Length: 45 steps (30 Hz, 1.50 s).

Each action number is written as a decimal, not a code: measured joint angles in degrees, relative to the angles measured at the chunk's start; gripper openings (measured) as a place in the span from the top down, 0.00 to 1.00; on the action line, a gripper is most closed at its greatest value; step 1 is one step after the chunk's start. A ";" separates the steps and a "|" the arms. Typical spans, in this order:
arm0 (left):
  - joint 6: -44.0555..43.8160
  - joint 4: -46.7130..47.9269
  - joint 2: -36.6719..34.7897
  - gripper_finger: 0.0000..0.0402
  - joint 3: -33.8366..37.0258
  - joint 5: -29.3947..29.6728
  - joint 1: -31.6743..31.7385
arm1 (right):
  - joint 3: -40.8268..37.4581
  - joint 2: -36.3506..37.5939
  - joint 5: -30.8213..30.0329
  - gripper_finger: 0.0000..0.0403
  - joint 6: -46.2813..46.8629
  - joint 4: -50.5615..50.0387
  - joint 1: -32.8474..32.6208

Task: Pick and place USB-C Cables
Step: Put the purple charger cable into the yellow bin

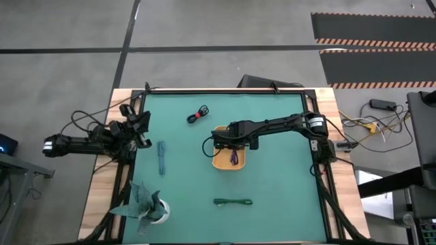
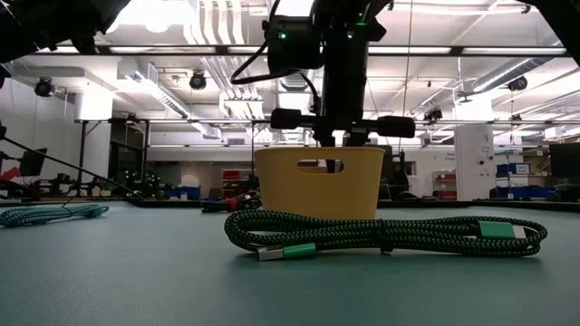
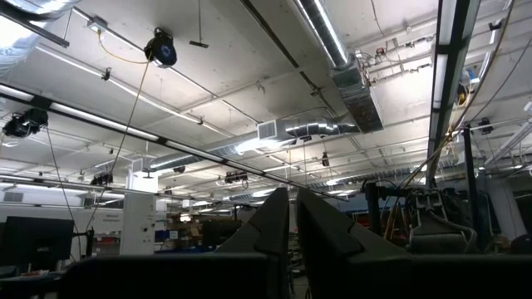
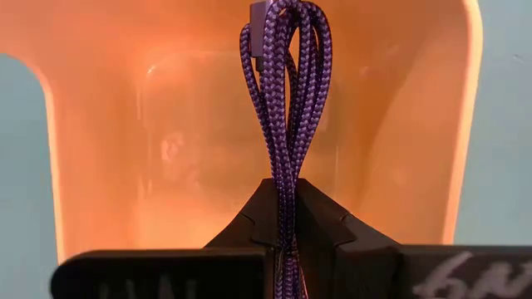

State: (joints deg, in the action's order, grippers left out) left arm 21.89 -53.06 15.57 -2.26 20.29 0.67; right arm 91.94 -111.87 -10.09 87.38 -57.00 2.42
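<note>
My right gripper (image 1: 235, 146) stands over the orange tray (image 1: 219, 163), fingers pointing down, shut on the purple cable bundle (image 4: 287, 100). In the low view it reaches into the tray (image 2: 317, 186) from above. The dark green cable (image 1: 233, 201) lies flat on the mat near the table's near edge, in front of the tray in the low view (image 2: 390, 234). The light blue cable (image 1: 161, 156) lies to the left. The red-and-black cable (image 1: 197, 114) lies toward the far edge. My left gripper (image 1: 139, 126) waits at the table's left edge, shut, aimed at the ceiling. My right gripper pinches the purple bundle between its two fingers (image 4: 320, 220), coming from above, pointing down. The looped strands (image 4: 287, 166) run on past the fingertips along the fingers, down inside the tray, ending in a purple connector (image 4: 259, 12). Whether that end touches the tray floor I cannot tell.
A teal folded-paper plant (image 1: 143, 204) stands at the near left corner. Open green mat lies between the tray and the cables. Black wires trail off both table ends. The tray's walls (image 4: 100, 166) surround the right gripper.
</note>
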 joint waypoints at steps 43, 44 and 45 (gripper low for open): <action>0.00 -0.02 0.08 0.97 0.00 0.17 0.00 | -0.30 -2.69 1.07 0.92 -3.33 2.50 0.63; 0.00 0.00 0.07 0.97 0.00 0.17 0.00 | -0.30 -2.69 1.07 0.90 -3.38 2.50 0.63; 0.00 0.00 0.07 0.97 0.00 0.17 0.01 | -0.30 -2.69 1.07 0.88 -3.41 2.50 0.63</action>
State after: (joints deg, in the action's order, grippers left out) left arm 21.89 -53.06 15.64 -2.26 20.47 0.69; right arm 91.64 -114.56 -9.02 83.96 -54.50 3.05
